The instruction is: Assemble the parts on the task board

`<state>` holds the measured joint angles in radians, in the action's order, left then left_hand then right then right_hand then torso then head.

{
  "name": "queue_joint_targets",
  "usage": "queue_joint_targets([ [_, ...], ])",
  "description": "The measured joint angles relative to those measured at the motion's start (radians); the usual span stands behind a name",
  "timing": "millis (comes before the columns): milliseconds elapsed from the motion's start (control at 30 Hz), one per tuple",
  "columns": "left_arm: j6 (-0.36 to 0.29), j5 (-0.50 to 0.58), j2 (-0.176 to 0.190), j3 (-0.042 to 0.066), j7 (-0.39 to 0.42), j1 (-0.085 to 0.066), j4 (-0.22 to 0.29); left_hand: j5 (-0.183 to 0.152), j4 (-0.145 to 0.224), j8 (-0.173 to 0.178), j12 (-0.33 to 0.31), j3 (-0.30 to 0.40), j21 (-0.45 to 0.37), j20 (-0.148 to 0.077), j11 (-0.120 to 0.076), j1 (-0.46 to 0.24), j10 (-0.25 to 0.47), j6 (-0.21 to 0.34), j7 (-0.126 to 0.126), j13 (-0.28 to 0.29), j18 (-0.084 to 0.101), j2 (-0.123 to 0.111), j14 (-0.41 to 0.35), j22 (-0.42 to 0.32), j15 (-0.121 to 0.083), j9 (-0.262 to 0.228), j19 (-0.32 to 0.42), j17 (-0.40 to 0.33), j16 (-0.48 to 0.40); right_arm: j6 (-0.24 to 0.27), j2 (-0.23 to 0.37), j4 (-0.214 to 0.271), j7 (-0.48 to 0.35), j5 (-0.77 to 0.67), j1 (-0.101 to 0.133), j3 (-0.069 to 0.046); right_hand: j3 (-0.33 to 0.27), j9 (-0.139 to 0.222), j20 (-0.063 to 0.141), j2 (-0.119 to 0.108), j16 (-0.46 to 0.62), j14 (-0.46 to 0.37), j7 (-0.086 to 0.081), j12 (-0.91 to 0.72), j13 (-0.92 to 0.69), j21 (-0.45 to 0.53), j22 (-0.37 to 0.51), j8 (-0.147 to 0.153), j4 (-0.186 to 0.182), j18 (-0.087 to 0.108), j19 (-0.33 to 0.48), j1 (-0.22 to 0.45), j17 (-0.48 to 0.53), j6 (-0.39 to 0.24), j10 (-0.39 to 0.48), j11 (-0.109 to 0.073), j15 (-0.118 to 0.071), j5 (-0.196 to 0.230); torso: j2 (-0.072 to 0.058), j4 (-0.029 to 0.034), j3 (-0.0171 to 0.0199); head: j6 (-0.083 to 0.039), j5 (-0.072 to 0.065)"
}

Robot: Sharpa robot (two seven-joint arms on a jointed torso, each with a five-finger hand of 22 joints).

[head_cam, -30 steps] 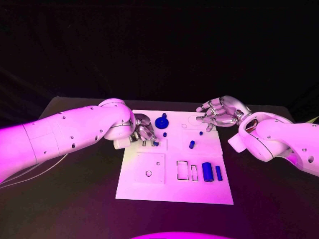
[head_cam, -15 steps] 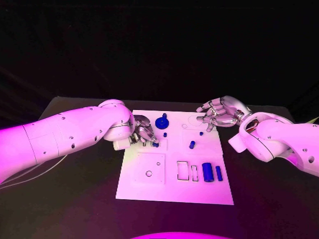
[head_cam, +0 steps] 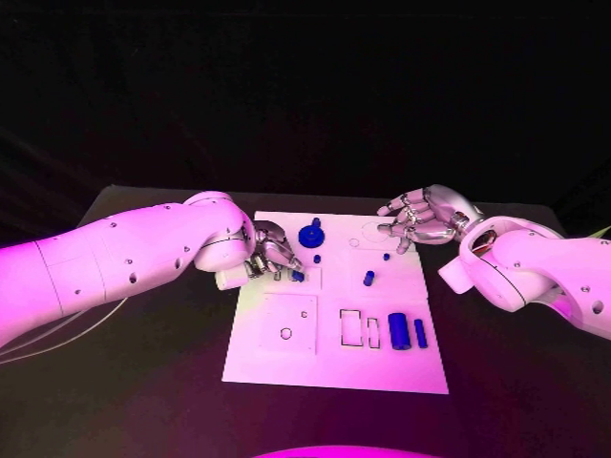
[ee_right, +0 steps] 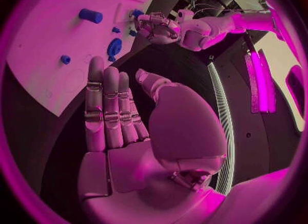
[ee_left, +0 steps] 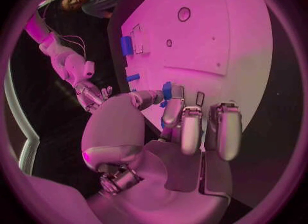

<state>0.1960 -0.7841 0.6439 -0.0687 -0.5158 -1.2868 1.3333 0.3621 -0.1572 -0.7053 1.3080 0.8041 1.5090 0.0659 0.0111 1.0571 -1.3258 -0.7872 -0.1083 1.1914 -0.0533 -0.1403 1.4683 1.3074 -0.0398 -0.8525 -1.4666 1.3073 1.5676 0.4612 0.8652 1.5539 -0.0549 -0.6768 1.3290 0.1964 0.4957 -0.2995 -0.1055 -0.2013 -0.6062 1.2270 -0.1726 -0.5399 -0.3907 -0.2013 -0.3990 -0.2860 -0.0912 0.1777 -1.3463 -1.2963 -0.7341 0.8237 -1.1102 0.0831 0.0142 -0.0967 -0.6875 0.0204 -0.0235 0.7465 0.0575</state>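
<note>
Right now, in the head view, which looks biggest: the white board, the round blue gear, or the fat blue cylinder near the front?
1. Board, by far the largest.
2. Gear.
3. Cylinder. It looks close to the gear in size and sits nearer the camera, so their order is unsure.

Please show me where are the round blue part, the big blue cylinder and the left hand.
round blue part point(head_cam: 311, 236), head view, its disc.
big blue cylinder point(head_cam: 399, 330), head view, its middle.
left hand point(head_cam: 274, 255), head view, its knuckles.

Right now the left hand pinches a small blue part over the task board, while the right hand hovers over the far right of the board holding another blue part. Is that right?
Not quite. The left hand does pinch a small blue part over the task board, but the right hand holds nothing: the right wrist view shows its fingers stretched out and bare.
</note>
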Motion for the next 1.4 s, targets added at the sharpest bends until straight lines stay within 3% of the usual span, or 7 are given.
queue_joint_targets([
  [100,-0.01,0.015,0.006,0.001,0.004,0.0,0.008,0.05,0.003,-0.004,0.001,-0.003,0.0,-0.002,-0.006,-0.021,-0.013,-0.009,0.009,0.008,0.0,-0.008,-0.001,0.0,-0.006,-0.015,0.002,0.0,0.0,0.0,0.0,0.0,0.0,0.0,0.0,0.0,0.0,0.0,0.0,0.0,0.0,0.0,0.0,0.0,0.0,0.0,0.0,0.0,0.0,0.0,0.0,0.0,0.0,0.0,0.0,0.0,0.0,0.0,0.0,0.0001,0.0005,0.0,0.001],
  [300,-0.027,0.015,0.012,0.003,0.012,0.0,0.02,0.105,0.008,-0.013,0.004,-0.008,0.0,-0.007,-0.009,-0.031,-0.017,-0.014,0.01,0.008,0.0,-0.01,-0.003,0.0,-0.01,-0.029,0.0,0.0,0.0,0.0,0.001,-0.001,0.0,0.0,0.0,0.0,0.0,0.0,0.0,0.0,0.0,0.0,0.0,0.0,0.0,0.0,0.0,0.0,0.0,0.0,0.0,0.0,0.001,0.0,0.0,0.0,0.0,0.0,0.0,0.0003,0.001,0.001,0.003],
  [867,-0.067,-0.166,0.003,-0.01,0.014,0.0,0.029,0.117,0.011,-0.013,0.004,-0.011,0.0,-0.007,-0.009,-0.04,-0.016,-0.018,0.011,0.005,0.0,-0.019,0.0,0.0,-0.014,-0.035,0.0,0.0,0.0,0.0,0.002,-0.001,0.0,0.0,-0.001,0.0,0.003,0.001,0.0,0.0,0.0,0.0,0.0,0.0,0.001,0.0,0.0,0.0,-0.003,0.0,0.0,0.0,0.001,0.0,0.0,0.0,0.0,0.0,0.0,0.0002,0.0012,0.003,0.005],
  [1400,-0.073,-0.221,0.0,-0.02,0.002,0.0,0.044,0.117,0.011,-0.012,0.004,-0.011,0.0,-0.007,-0.009,-0.043,-0.016,-0.021,0.014,0.007,0.0,-0.022,0.0,0.0,-0.014,-0.036,0.0,0.001,0.0,-0.002,0.001,-0.002,0.0,0.0,-0.002,0.001,0.003,0.001,0.0,0.0,0.0,0.0,0.0,0.0,0.001,0.0,0.0,0.0,-0.003,0.0,0.0,0.0,0.002,0.0,0.0,0.0,0.0,0.0,-0.001,-0.0005,0.0005,0.007,0.007],
])
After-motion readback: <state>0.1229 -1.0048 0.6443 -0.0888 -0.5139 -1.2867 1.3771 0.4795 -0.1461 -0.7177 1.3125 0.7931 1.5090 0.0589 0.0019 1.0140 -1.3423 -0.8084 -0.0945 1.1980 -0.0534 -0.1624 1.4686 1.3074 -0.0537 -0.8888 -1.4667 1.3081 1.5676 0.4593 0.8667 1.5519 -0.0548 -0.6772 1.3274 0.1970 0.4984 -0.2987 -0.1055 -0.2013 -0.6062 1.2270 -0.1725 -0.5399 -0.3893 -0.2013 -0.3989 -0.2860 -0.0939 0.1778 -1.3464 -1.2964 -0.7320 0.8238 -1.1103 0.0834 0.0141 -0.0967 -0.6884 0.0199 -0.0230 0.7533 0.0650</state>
